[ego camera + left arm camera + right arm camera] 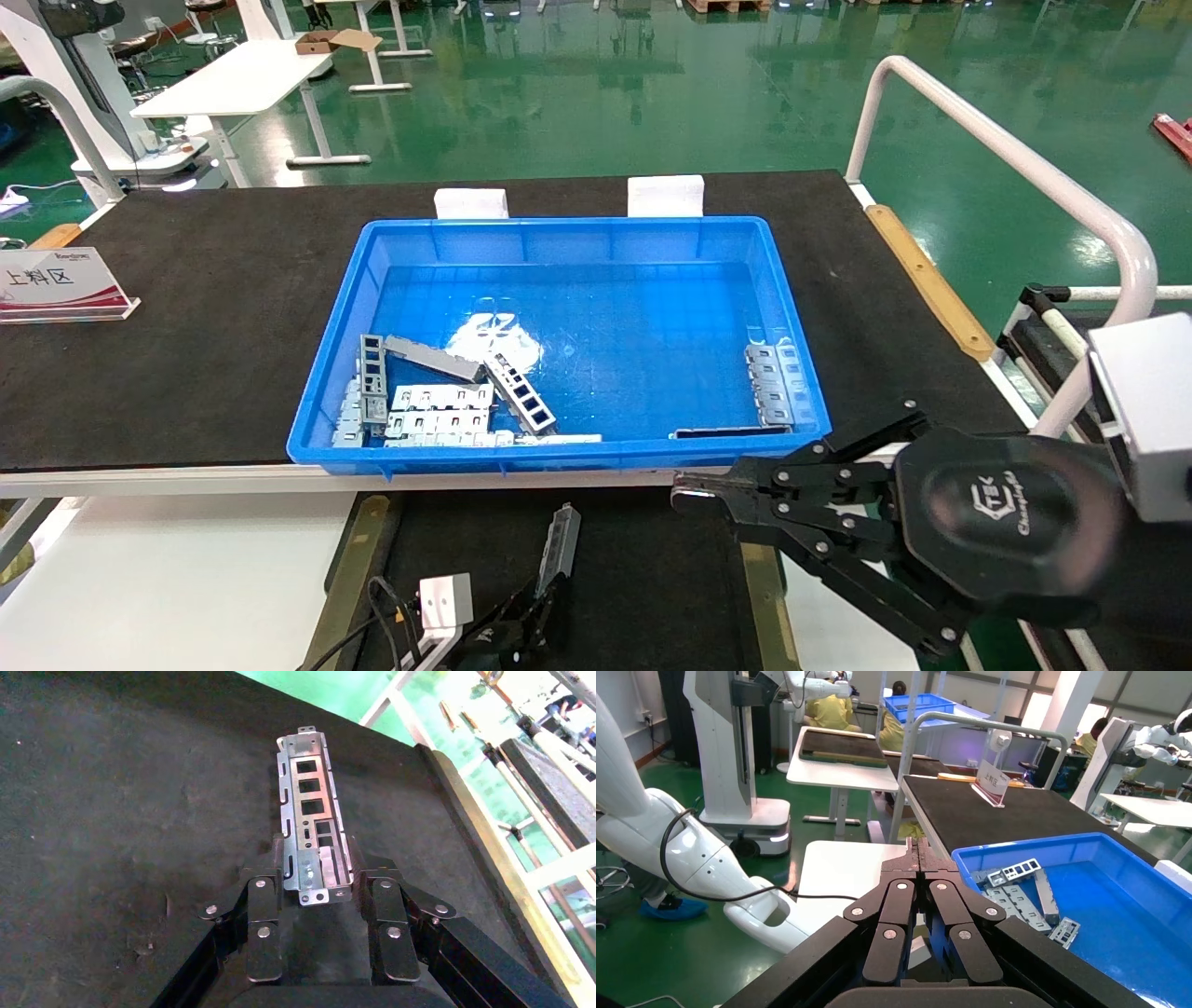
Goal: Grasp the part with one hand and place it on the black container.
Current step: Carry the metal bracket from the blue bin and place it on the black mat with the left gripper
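Note:
My left gripper (315,871) is shut on the part (311,818), a narrow silver channel bracket with rectangular cut-outs, and holds it by one end. In the head view the part (560,547) sticks up from the left gripper (545,596) low over the black container (643,578), a flat black surface with tan side strips (346,578). I cannot tell whether the part touches the surface. My right gripper (689,494) is shut and empty, at the near right of the crate; it also shows in the right wrist view (918,855).
A blue plastic crate (559,447) on the black table mat (186,308) holds several more silver parts (438,410) at its near left and near right corner (773,382). A sign stand (60,284) is at far left. A white rail (1015,168) runs along the right.

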Controlling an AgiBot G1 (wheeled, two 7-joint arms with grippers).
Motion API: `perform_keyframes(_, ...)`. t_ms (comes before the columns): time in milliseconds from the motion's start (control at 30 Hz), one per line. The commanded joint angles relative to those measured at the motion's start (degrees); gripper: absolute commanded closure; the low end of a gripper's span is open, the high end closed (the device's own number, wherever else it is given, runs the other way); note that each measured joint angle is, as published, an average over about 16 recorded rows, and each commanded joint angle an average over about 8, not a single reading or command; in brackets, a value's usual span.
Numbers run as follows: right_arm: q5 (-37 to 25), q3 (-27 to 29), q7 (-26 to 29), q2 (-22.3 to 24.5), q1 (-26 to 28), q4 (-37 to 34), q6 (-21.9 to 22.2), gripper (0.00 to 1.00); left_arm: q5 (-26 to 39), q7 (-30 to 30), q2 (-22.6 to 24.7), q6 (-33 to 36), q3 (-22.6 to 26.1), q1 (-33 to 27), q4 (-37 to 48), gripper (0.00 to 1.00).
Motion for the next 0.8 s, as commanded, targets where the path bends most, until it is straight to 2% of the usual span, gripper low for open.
perform_keyframes(33, 0.00, 0.00, 0.00, 0.00, 0.00, 0.00, 0.00, 1.00, -0.24, 0.86, 0.64, -0.15, -0.97, 0.33, 0.23, 1.00)
perform_keyframes(500, 0.02, -0.03, -0.01, 0.01, 0.01, 0.00, 0.01, 1.00, -1.56, 1.93, 1.79, -0.67, -0.92, 1.36, -1.02, 1.00)
perform_keyframes(567, 0.02, -0.03, -0.02, 0.01, 0.01, 0.00, 0.01, 0.97, -1.82, 1.98, 1.82, -0.86, -0.81, 1.49, -1.27, 1.00)
perform_keyframes(600, 0.02, -0.03, -0.02, 0.01, 0.01, 0.00, 0.01, 0.91, -1.96, 2.02, 1.84, -0.96, -0.76, 1.56, -1.41, 1.00)
perform_keyframes(667, 0.03, -0.04, -0.02, 0.01, 0.01, 0.00, 0.02, 0.67, -2.24, 2.15, 1.88, -1.18, -0.69, 1.71, -1.68, 0.90)
perform_keyframes(800, 0.03, -0.04, -0.02, 0.02, 0.01, 0.00, 0.02, 0.18, -2.80, 2.50, 1.93, -1.64, -0.63, 1.96, -2.19, 0.41)
